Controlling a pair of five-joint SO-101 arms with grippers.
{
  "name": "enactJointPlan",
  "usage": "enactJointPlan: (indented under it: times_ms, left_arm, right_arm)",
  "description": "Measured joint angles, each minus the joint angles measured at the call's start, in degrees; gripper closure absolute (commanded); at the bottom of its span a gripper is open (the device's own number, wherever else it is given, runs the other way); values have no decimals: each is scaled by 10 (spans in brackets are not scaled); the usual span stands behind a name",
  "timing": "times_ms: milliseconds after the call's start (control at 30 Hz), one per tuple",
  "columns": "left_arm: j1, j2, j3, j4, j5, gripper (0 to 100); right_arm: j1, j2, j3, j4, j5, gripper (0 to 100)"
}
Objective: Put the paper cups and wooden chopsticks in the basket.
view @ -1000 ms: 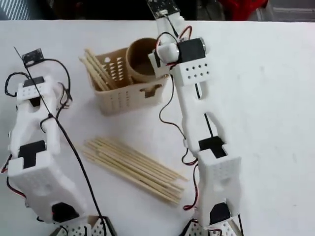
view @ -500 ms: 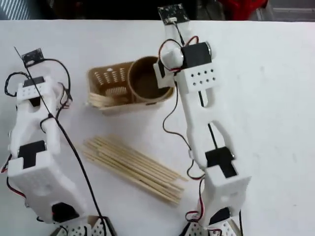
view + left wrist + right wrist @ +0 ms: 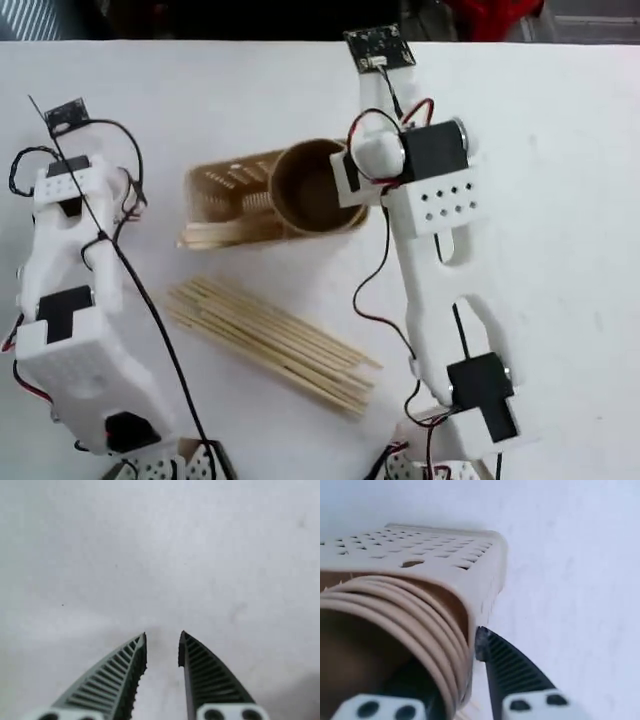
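Basket (image 3: 225,190) and stacked paper cups (image 3: 310,190) in right gripper (image 3: 455,655)

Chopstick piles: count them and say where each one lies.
2. One pile lies loose on the table, apart from the basket. The other pile sticks out of the basket, beside the cups. More sticks may be hidden inside.

We find the basket (image 3: 228,188) on the table (image 3: 560,200) between the two arms. The paper cups (image 3: 312,192) sit nested in its right end and the basket chopsticks (image 3: 212,236) in its left. The loose chopsticks (image 3: 270,345) lie on the table in front of it. The right gripper (image 3: 465,655) straddles the basket's right wall and the cups' rims. The left gripper (image 3: 162,647) hangs over bare table.
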Motion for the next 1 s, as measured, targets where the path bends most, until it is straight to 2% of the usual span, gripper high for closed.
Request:
enactJointPlan:
  times_ms: [267,433,500,800,1000]
  left_arm:
    - [0,0,0,0,0,880]
    - [0,0,0,0,0,880]
    - [0,0,0,0,0,880]
    - [0,0,0,0,0,880]
    - [0,0,0,0,0,878]
  right_arm:
    - [28,47,0,-9,-28,929]
    - [20,57,0,-30,-28,747]
    - [19,57,-1,-33,-24,714]
    - [11,43,-149,-26,37,736]
    - [-59,-15,-154,-4,102,738]
